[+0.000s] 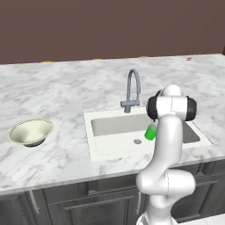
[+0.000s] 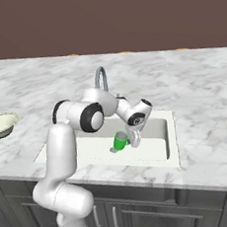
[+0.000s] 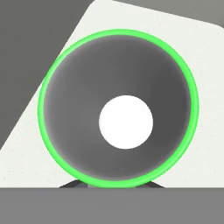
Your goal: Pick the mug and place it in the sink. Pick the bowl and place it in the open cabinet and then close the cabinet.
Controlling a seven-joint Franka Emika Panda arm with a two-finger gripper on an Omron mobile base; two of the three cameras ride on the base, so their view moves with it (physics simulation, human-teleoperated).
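Observation:
The small bright green mug (image 2: 120, 141) hangs tilted inside the white sink (image 2: 156, 126), just above its floor, with my gripper (image 2: 130, 142) shut on its side, below the rim. In the left base view the mug (image 1: 150, 132) peeks out from behind my forearm, over the basin near the drain. The hand view looks straight into the mug (image 3: 118, 109), with its green rim, grey inside and white bottom. The cream-white bowl (image 1: 30, 132) with a dark underside sits on the counter well to the left of the sink; the same bowl (image 2: 1, 124) shows at the left edge of the right base view. No open cabinet is in view.
A grey gooseneck faucet (image 1: 132, 90) stands at the back edge of the sink, close behind my arm. The marble counter (image 1: 52, 88) spreads to both sides. Dark under-counter cabinets (image 1: 88, 202) run below the front edge, and a brown wall rises behind.

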